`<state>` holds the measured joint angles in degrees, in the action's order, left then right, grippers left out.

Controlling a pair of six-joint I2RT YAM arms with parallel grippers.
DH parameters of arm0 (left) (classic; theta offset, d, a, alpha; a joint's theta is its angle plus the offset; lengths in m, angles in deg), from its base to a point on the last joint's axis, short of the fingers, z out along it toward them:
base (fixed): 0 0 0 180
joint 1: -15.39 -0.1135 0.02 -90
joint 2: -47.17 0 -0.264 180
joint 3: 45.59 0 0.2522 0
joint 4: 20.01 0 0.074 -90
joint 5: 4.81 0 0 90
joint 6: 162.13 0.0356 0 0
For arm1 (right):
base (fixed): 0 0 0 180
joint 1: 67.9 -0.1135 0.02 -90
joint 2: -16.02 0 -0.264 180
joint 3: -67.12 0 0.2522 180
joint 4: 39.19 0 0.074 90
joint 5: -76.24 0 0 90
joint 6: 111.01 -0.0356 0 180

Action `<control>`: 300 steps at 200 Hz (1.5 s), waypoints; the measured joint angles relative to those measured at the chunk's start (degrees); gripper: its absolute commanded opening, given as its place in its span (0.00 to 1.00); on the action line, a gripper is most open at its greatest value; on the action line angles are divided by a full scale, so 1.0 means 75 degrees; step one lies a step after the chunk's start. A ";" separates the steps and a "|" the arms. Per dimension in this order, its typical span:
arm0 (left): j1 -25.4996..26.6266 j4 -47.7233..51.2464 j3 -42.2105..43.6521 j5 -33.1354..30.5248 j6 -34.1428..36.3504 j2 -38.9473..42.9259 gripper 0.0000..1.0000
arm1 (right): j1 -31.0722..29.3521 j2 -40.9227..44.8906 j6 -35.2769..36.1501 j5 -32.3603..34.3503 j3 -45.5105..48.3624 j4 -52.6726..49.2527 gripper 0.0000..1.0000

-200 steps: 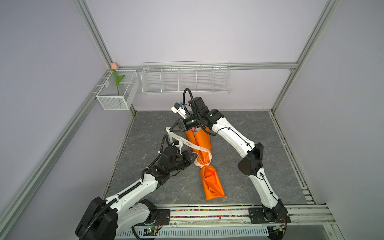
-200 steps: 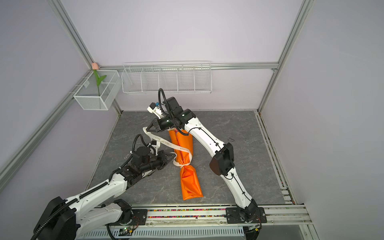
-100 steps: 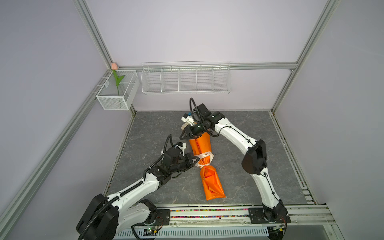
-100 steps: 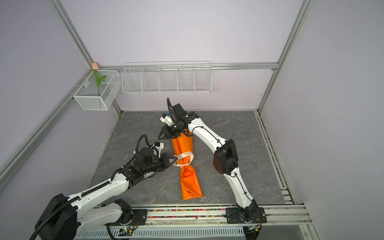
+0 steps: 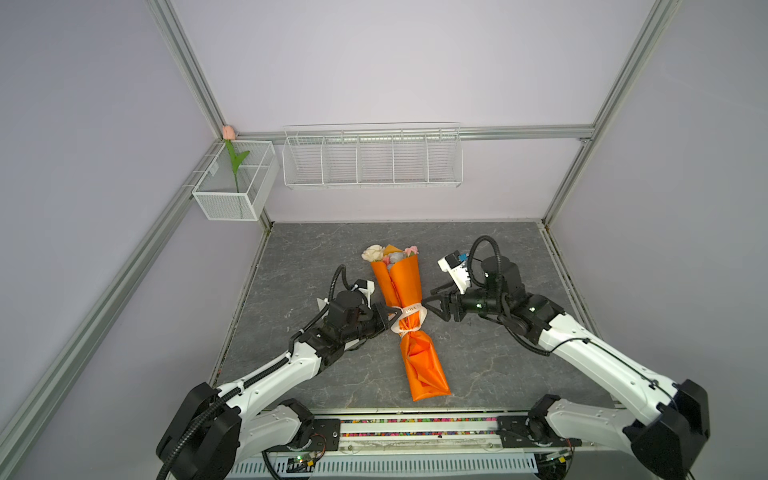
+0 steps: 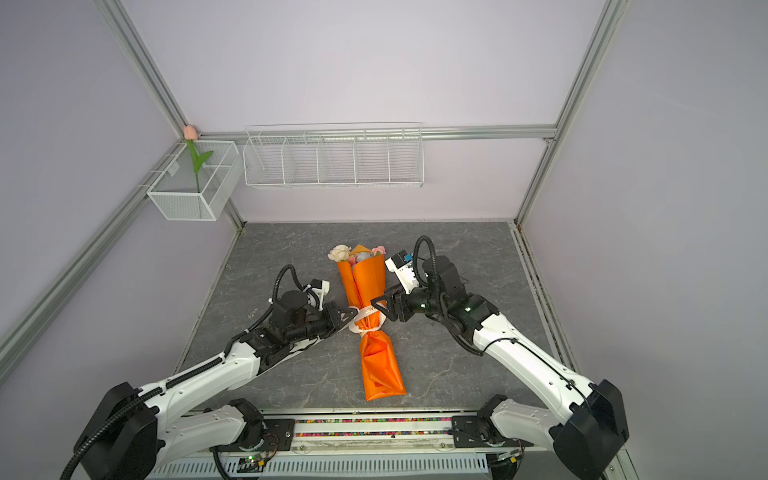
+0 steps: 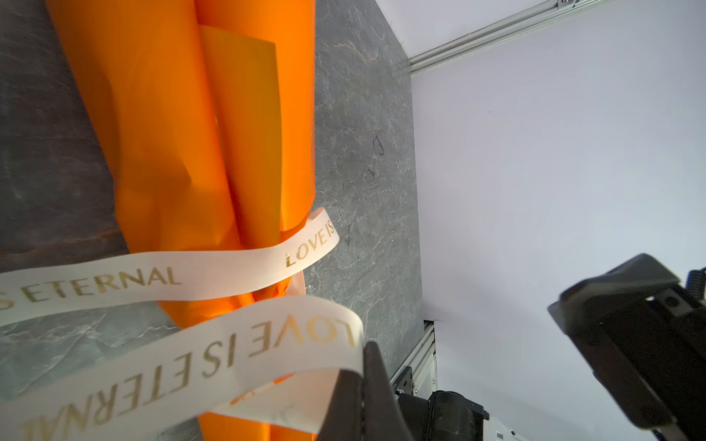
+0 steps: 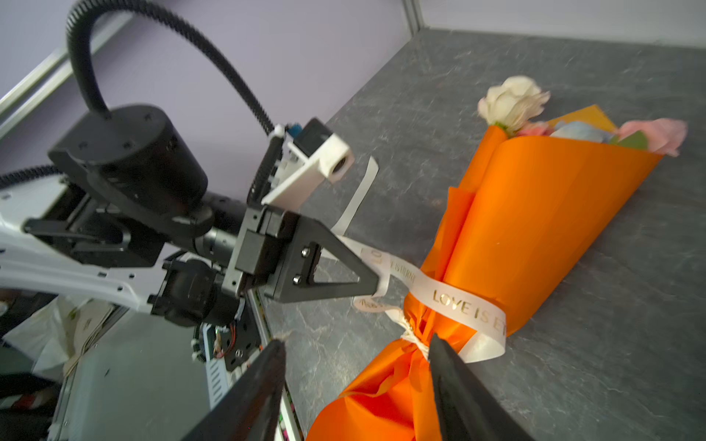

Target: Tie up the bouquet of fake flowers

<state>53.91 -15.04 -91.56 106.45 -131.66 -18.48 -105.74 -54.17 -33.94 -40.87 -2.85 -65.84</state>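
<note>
Right tool (image 5: 430, 305) retreated, woven ribbon (image 5: 409, 310), creased paper (image 5: 420, 362)

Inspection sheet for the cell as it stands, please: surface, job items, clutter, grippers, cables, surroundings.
Surface: grey stone-look tabletop.
Job's things: bouquet lies flat, flower heads toward the back wall; white ribbon looped around its waist.
Clutter: nothing seen on the tabletop.
Grippers: left gripper shut on the ribbon; right gripper open beside the waist, holding nothing.
Cables: left wrist hose and right wrist hose loop clear of the bouquet.
Surroundings: pink tulip in a wall-hung mesh basket; wire rack on the back wall.
</note>
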 measured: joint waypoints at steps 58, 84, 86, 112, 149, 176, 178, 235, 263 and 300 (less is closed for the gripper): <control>0.0000 -0.0163 -0.0280 0.0154 -0.0321 -0.0178 0.02 | -0.1483 -0.0560 0.0761 0.0574 0.1743 0.1486 0.65; 0.0000 -0.0221 -0.0358 0.0242 -0.0417 -0.0277 0.02 | -0.1513 -0.0638 0.0624 0.1250 0.1964 0.2165 0.62; 0.0000 -0.0227 -0.0361 0.0248 -0.0425 -0.0286 0.02 | -0.1510 -0.0650 0.0600 0.1288 0.1964 0.2259 0.62; 0.0000 -0.0262 -0.0379 0.0367 -0.0460 -0.0423 0.03 | -0.1513 -0.0933 0.0367 0.1711 0.1961 0.3200 0.61; 0.0000 -0.0291 -0.0437 0.0530 -0.0507 -0.0571 0.03 | -0.1513 -0.1553 0.0111 0.2011 0.1883 0.3818 0.49; 0.0000 -0.0329 -0.0493 0.0647 -0.0510 -0.0635 0.04 | -0.1515 -0.1766 -0.0082 0.2224 0.1891 0.4188 0.33; 0.0000 -0.0332 -0.0493 0.0659 -0.0510 -0.0638 0.05 | -0.1515 -0.1766 -0.0102 0.2232 0.1894 0.4214 0.30; -0.0035 0.0207 -0.0810 0.0597 -0.0219 -0.0641 0.56 | -0.1518 -0.1690 -0.0221 0.2323 0.2174 0.4526 0.10; -0.0114 0.0842 -0.0833 0.0332 0.0026 -0.0536 0.62 | -0.1518 -0.1466 -0.0254 0.2331 0.2480 0.4701 0.11; -0.0347 0.1314 -0.0796 0.0192 0.0356 -0.0498 0.63 | -0.1518 -0.1352 -0.0277 0.2294 0.2588 0.4846 0.11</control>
<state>51.31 -5.18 -97.53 107.89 -128.99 -22.22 -117.13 -64.31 -36.01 -23.67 16.56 -29.49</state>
